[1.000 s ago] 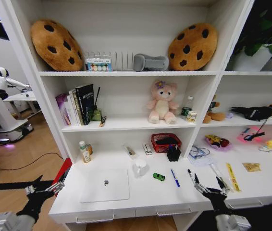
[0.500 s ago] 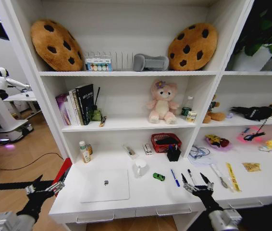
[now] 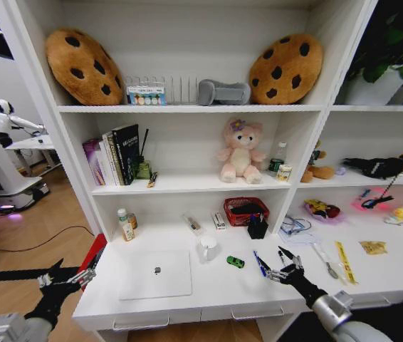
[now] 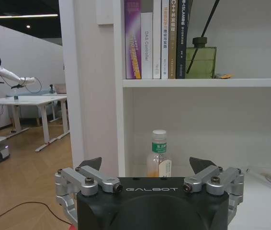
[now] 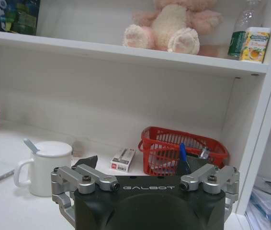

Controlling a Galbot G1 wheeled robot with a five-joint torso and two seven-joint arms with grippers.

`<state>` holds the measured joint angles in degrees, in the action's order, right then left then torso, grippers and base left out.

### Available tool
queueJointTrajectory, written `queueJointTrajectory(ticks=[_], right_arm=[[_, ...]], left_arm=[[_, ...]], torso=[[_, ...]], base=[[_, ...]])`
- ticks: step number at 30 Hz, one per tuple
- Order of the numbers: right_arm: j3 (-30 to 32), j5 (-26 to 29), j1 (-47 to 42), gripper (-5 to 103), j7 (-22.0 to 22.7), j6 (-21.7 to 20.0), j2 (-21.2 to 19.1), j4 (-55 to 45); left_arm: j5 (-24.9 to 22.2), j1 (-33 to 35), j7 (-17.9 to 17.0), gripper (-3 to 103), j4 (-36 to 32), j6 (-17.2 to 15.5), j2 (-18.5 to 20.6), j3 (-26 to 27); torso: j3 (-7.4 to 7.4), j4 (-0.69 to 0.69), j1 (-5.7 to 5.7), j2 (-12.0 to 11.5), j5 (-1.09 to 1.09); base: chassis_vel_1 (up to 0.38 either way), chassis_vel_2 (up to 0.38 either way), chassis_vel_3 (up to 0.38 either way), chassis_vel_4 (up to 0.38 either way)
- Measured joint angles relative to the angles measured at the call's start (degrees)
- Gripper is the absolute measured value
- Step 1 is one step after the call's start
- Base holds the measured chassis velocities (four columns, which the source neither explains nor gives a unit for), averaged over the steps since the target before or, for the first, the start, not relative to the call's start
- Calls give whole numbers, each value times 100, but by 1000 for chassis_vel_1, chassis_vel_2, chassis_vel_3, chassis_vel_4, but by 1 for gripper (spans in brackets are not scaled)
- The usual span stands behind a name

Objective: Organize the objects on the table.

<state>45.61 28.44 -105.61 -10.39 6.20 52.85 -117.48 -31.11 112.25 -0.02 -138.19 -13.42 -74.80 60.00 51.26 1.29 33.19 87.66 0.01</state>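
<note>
On the white table [image 3: 212, 286] a closed silver-white laptop [image 3: 156, 273] lies at the left. A tiny green toy car [image 3: 236, 261] sits near the middle, and a blue pen [image 3: 258, 263] lies just right of it. My right gripper [image 3: 281, 268] hovers open right beside the blue pen, and it covers only the near end of the black pen. In the right wrist view the same gripper [image 5: 140, 165] faces the shelf back. My left gripper [image 3: 70, 275] stays open off the table's left end, level with its front edge, and it appears again in the left wrist view [image 4: 146, 165].
A white mug [image 3: 207, 247] with a spoon, a red basket [image 3: 246, 211] and a black pen holder [image 3: 257, 228] stand behind the pens. A bottle [image 3: 125, 225] stands at the back left. A metal spoon [image 3: 325, 258] and a yellow strip [image 3: 344, 261] lie to the right.
My right gripper has moved left along the table's front, from beside the spoon to the two pens. The left arm has not moved.
</note>
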Motion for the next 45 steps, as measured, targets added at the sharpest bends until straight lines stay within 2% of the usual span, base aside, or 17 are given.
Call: queueJointTrajectory(ticks=[7, 14, 26, 28, 30, 31, 34, 40, 45], right_arm=[[98, 63, -351, 100, 64, -31, -58, -196], [38, 267, -298, 100, -281, 141, -257, -185], [-77, 116, -346, 100, -643, 187, -290, -187], [-64, 115, -366, 100, -801, 193, -347, -173], [-59, 98, -370, 100, -1153, 211, -440, -167], [-59, 98, -370, 100, -1153, 211, -440, -167], [30, -257, -22, 100, -1798, 251, -499, 3], [2, -82, 121, 100, -1663, 311, -613, 98], [-79, 187, 194, 100, -2095, 346, -683, 324]], left_arm=[[0, 0, -1, 100, 0, 0, 1, 0], [-1, 0, -1, 100, 0, 0, 1, 0], [-1, 0, -1, 100, 0, 0, 2, 0], [-1, 0, -1, 100, 1, 1, 2, 0], [-1, 0, -1, 100, 0, 1, 1, 0], [-1, 0, -1, 100, 0, 1, 1, 0], [-1, 0, -1, 100, 1, 1, 2, 0], [-1, 0, -1, 100, 1, 1, 2, 0], [-1, 0, -1, 100, 1, 1, 2, 0]], torso=[[0, 1, 0, 0, -2], [0, 0, 0, 0, -1], [0, 0, 0, 0, -1], [0, 0, 0, 0, -1], [0, 0, 0, 0, -2], [0, 0, 0, 0, -2], [0, 0, 0, 0, -1], [0, 0, 0, 0, -1], [-1, 2, 0, 1, -2]], base=[[0, 0, 0, 0], [0, 0, 0, 0], [0, 0, 0, 0], [0, 0, 0, 0], [0, 0, 0, 0], [0, 0, 0, 0], [0, 0, 0, 0], [0, 0, 0, 0], [0, 0, 0, 0]])
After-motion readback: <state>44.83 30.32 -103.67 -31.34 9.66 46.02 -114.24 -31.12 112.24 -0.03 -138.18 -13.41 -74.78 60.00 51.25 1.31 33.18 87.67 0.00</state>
